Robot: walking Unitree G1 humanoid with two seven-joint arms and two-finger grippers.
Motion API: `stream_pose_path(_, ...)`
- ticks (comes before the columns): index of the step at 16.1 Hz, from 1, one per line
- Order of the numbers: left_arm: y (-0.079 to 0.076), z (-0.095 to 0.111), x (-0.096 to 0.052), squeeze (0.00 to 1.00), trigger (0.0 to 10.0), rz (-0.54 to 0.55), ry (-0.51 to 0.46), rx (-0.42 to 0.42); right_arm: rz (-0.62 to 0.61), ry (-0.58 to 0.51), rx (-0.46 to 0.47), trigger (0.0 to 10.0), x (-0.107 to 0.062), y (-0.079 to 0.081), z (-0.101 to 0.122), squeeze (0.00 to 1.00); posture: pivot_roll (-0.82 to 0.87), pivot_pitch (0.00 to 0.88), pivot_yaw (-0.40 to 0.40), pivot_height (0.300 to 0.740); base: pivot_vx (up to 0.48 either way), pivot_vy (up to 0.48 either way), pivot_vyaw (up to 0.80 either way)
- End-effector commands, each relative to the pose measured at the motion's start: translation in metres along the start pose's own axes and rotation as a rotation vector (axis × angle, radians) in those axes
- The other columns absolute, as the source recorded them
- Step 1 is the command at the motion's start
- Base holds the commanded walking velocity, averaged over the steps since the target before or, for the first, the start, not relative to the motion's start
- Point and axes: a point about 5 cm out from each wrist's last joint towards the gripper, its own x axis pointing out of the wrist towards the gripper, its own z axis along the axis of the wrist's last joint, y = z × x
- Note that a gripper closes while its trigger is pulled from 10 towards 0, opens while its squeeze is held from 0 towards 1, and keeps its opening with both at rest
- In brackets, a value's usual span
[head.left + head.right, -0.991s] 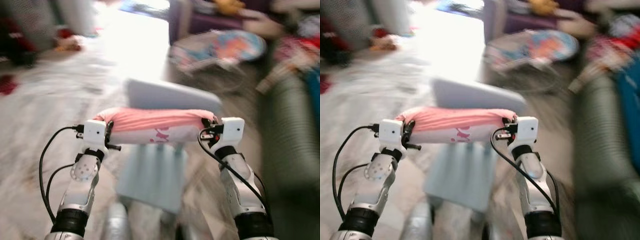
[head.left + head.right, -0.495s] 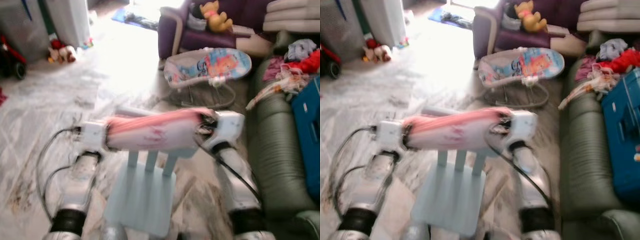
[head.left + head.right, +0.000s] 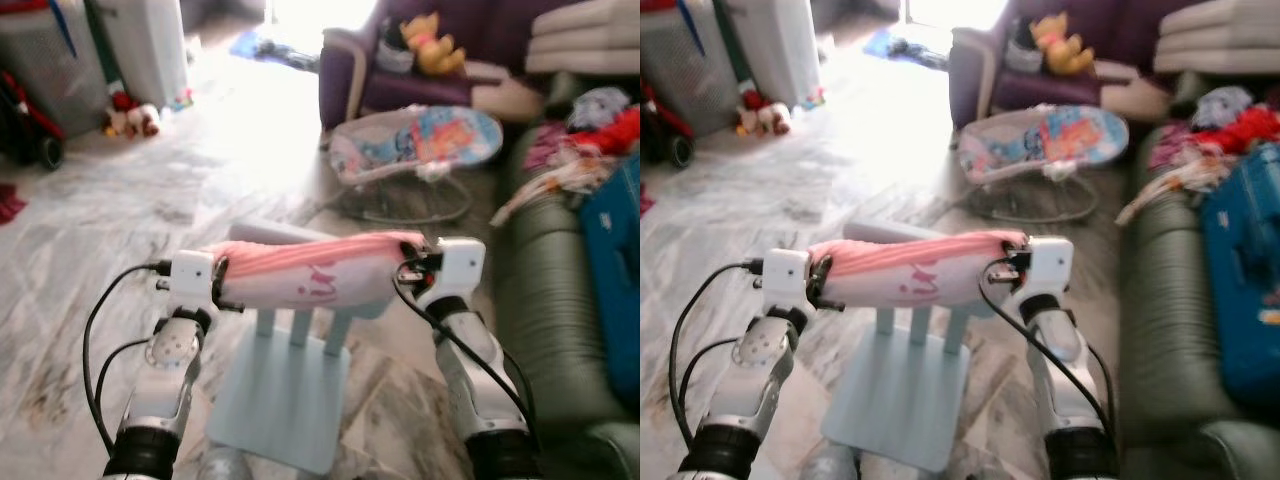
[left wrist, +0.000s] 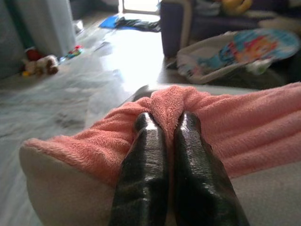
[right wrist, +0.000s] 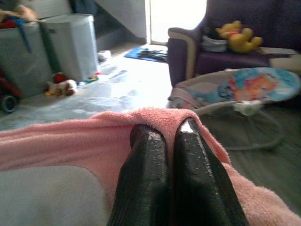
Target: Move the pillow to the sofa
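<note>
Green sofa — at the right, nearer than half a second ago; the view has swung, so carrying is under way. Pale blue chair — below the load. Pink pillow — held aloft between both arms. Left gripper, right gripper — jaws pinched shut on pillow ends.

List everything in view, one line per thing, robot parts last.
pillow: 1, pink and white, held in the air between both grippers, above the chair
chair: 1, pale blue, on the floor right before the robot
baby bouncer: 1, pink and blue print, on the floor beyond the chair
armchair: 1, purple, far side of room
plush bear: 1, yellow, on the armchair
sofa: 1, green, to the right, piled with clothes
blue box: 1, on the sofa
left gripper: shut on the pillow's left end
right gripper: shut on its right end
</note>
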Motion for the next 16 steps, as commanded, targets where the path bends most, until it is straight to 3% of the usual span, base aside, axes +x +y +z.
stream_pose_path(1,0.0097,-0.0019,-0.0048,0.00,10.0,0.033,0.014,-0.005,-0.088,-0.047,-0.001,10.0,-0.0021,-0.0192,0.0120,0.00,0.02,0.000,-0.072,0.740,0.000,0.000,0.00)
stream_pose_path(7,0.0064,-0.0016,-0.0075,0.00,10.0,-0.002,0.031,-0.045,-0.067,-0.046,-0.017,10.0,-0.0044,-0.0150,0.0113,0.00,0.02,0.000,-0.064,0.740,0.000,0.000,0.00)
stream_pose_path(11,0.0036,0.0024,-0.0048,0.00,10.0,-0.031,0.028,-0.041,-0.095,-0.020,0.021,10.0,-0.0027,-0.0172,0.0071,0.00,0.02,0.000,-0.059,0.740,0.000,0.000,0.00)
stream_pose_path(16,0.0025,0.0009,-0.0067,0.00,10.0,-0.036,0.040,-0.046,-0.091,-0.007,0.020,10.0,-0.0028,-0.0159,0.0052,0.00,0.02,0.000,-0.060,0.740,-0.309,0.000,0.00)
